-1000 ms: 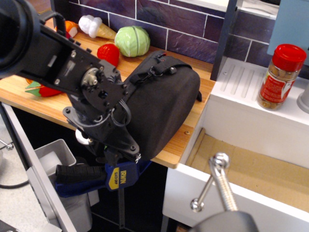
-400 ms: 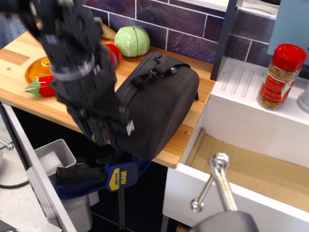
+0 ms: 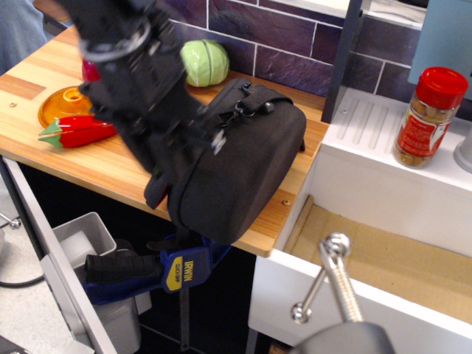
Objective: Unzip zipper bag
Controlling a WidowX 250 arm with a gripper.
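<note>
The zipper bag is a large black rounded fabric case lying at the front edge of the wooden counter. Its black strap handle is at the far top. A loose black flap hangs at its lower left edge. My gripper is motion-blurred and pressed against the bag's upper left edge. Its fingertips blend into the black fabric, so the jaws and anything held are hidden. The green pull tab is not visible.
A green cabbage, a red pepper and an orange plate lie at the back left. A spice jar stands on the white unit above an open drawer. A blue clamp and a grey bin sit below the counter.
My arm has swept from the bag's lower front left corner up and back along its left edge. A loose flap now hangs at the bag's lower left.
</note>
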